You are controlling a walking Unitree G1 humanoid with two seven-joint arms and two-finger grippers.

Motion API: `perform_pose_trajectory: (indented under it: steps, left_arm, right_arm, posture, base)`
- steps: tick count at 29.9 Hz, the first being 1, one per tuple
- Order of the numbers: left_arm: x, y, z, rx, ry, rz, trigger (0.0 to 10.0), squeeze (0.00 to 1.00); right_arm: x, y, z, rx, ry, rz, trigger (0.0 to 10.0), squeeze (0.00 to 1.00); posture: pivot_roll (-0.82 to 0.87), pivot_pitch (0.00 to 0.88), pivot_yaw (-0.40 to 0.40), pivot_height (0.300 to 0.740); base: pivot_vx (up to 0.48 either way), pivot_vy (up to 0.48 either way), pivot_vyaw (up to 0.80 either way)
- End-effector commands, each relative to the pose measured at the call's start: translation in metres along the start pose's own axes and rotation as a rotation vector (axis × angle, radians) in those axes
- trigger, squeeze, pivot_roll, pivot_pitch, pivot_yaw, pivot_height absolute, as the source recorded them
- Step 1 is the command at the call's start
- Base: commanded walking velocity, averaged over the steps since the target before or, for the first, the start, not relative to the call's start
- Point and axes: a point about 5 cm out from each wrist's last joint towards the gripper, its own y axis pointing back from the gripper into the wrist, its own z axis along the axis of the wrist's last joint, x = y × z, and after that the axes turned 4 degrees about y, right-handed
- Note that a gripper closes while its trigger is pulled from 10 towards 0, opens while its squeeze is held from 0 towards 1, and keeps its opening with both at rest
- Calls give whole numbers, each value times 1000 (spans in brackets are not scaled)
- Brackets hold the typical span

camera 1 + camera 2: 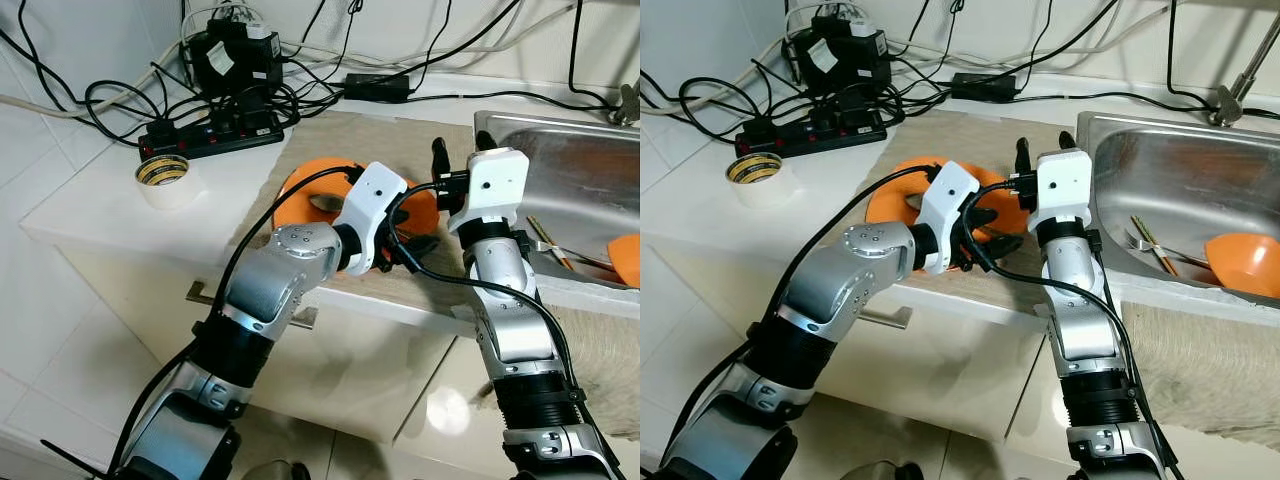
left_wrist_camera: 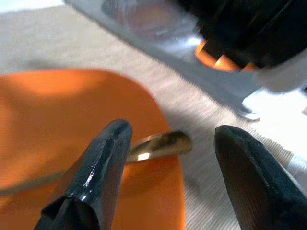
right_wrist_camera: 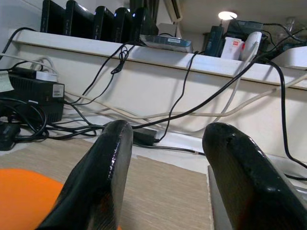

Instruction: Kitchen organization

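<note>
An orange plate (image 1: 303, 192) lies on a beige mat (image 1: 400, 135) on the counter, with a metal spoon (image 2: 160, 145) resting across it. My left gripper (image 1: 405, 250) hovers low over the plate's right edge. It is open, with the spoon's end below the gap between its fingers. My right gripper (image 1: 458, 150) is raised beside the sink's left rim, open and holding nothing, its fingers pointing towards the back wall. An orange bowl (image 1: 1245, 262) and chopsticks (image 1: 1155, 243) lie in the steel sink (image 1: 560, 170).
A roll of tape (image 1: 165, 180) sits on the white counter at the left. A power strip (image 1: 210, 135) and tangled cables crowd the back of the counter. A drawer handle (image 1: 200, 293) juts out below the counter edge.
</note>
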Motion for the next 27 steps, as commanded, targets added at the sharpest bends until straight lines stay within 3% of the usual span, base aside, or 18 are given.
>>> perform_pose_trajectory:
  steps: [1,12,19,27]
  left_arm:
    - [-1,2,-3,23,-9,-4,10000,0]
    - [19,22,-14,100,72,40,10000,0]
    - [39,39,-16,123,57,121,10000,0]
    - [40,35,1,-1,-2,189,10000,0]
  right_arm:
    - [0,0,3,-9,4,6,10000,0]
    - [2,-1,1,3,3,20,10000,0]
    - [3,-1,0,9,4,31,10000,0]
    - [4,-2,0,8,4,36,10000,0]
  posture:
    - [-16,0,78,740]
    - [3,0,67,740]
    - [10,0,59,740]
    - [14,0,54,740]
  base:
    - [0,0,0]
    - [0,0,0]
    - [0,0,0]
    - [0,0,0]
